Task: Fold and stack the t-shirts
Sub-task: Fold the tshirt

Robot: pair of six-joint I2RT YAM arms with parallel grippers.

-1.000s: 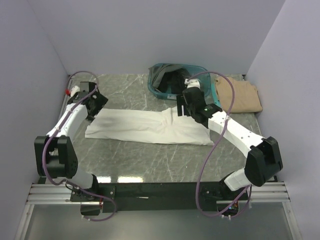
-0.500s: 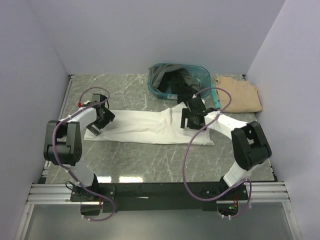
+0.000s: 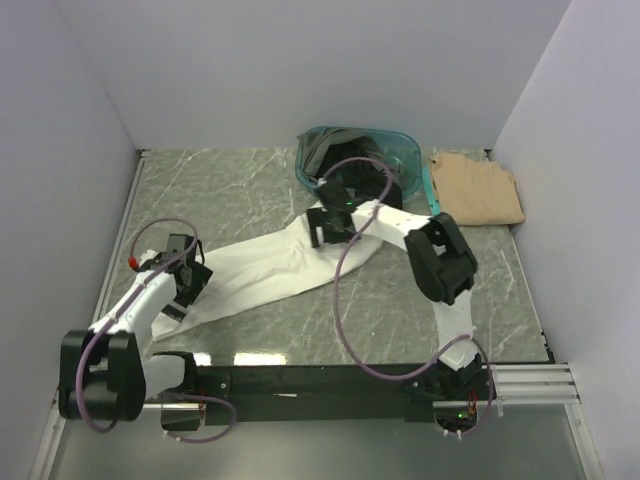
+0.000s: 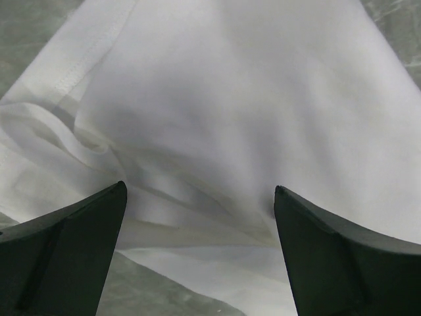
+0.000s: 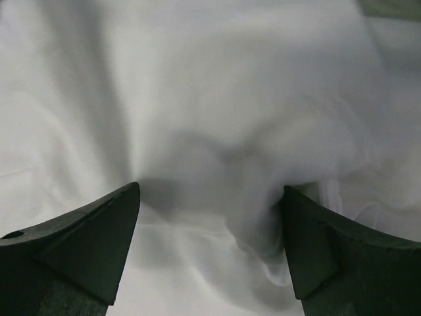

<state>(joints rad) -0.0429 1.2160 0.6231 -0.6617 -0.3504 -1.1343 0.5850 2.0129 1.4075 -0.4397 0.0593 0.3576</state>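
Left gripper [image 4: 199, 191]: jaws spread wide, nothing gripped, over white t-shirt [image 3: 265, 268], 8 o'clock end. Right gripper [image 5: 210, 187]: jaws wide, nothing gripped, over shirt's 2 o'clock end.

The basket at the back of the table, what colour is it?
The basket is teal, a blue-green plastic. The top external view shows it best.

A spread t-shirt [image 3: 270, 270] crosses the table [image 3: 230, 185] from near left to far middle. Behind it a basket [image 3: 405, 148] holds shirts [image 3: 345, 160]; right of that lies a folded t-shirt [image 3: 478, 190].
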